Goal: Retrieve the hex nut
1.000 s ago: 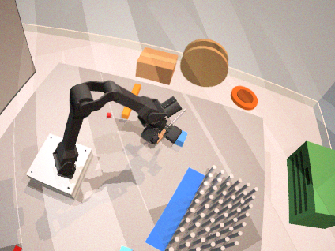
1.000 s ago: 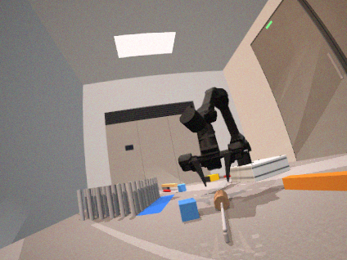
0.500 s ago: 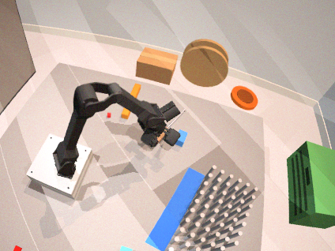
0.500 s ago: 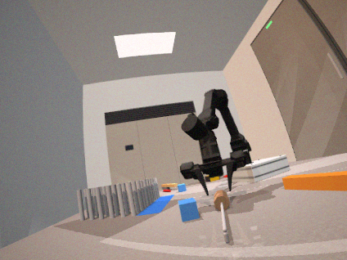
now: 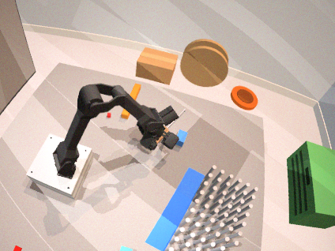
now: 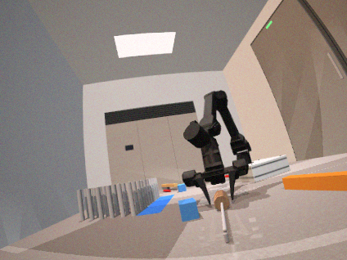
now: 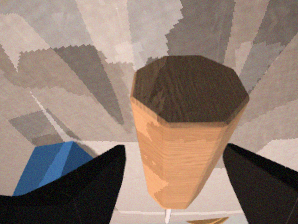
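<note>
A tool with a wooden handle (image 5: 166, 129) (image 6: 221, 196) (image 7: 175, 165) and a thin pale rod (image 5: 181, 114) (image 6: 224, 221) (image 7: 167, 216) lies on the table. My gripper (image 5: 161, 141) (image 6: 221, 202) (image 7: 174, 151) is partly open, with one finger on each side of the handle; the wrist view shows a gap on both sides. The metal spacers (image 5: 198, 222) (image 6: 132, 200) stand in rows at the lower right of the top view. The blue taped strip (image 5: 178, 201) (image 6: 157, 204) runs along their near side. The hex nut cannot be made out in any view.
A blue cube (image 5: 182, 137) (image 6: 188, 210) (image 7: 55, 160) sits close beside the tool and one finger. An orange bar (image 5: 132, 101) (image 6: 315, 181) and a small red cube (image 5: 109, 115) lie nearer the arm's base. A cardboard-coloured box (image 5: 156, 71), an orange ring (image 5: 237, 103) and a green cabinet (image 5: 316, 185) stand farther out.
</note>
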